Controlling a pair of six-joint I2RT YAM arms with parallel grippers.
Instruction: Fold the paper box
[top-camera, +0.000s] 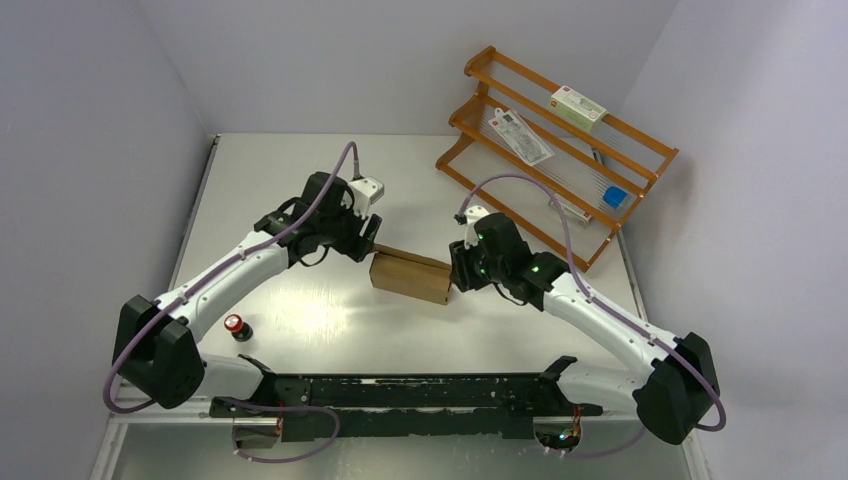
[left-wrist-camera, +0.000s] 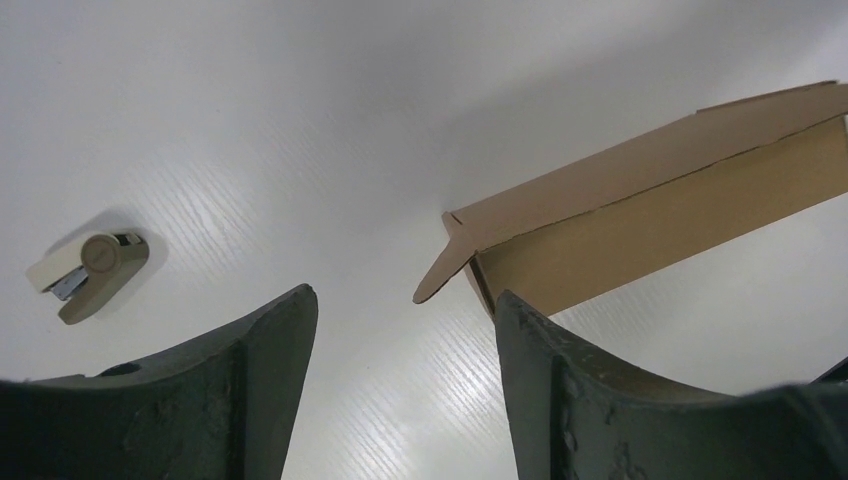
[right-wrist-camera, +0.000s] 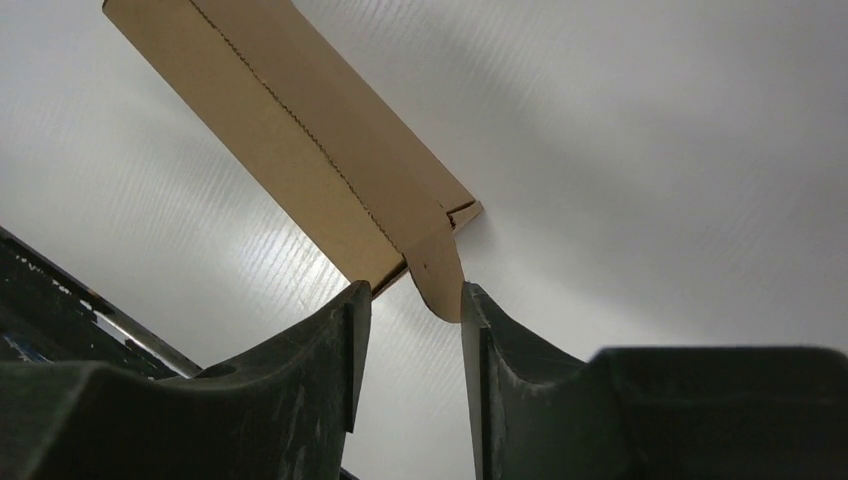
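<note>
I am holding my left pincer (left-wrist-camera: 405, 295) wide apart on nothing, right beside one end of the paper box (top-camera: 410, 277), which is lying on the desk (top-camera: 300, 310) between my two arms. My right pincer (right-wrist-camera: 415, 287) is standing narrower, the box's rounded end tab sitting between its fingertips, not clamped. Farther off, a wooden rack (top-camera: 560, 150) is standing at the desk's far right corner.

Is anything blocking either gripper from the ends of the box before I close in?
Nothing visible does. The left gripper sits open at the left end of the paper box, with one end tab reaching between its fingers. The box's other end tab hangs between the right gripper fingers.
</note>
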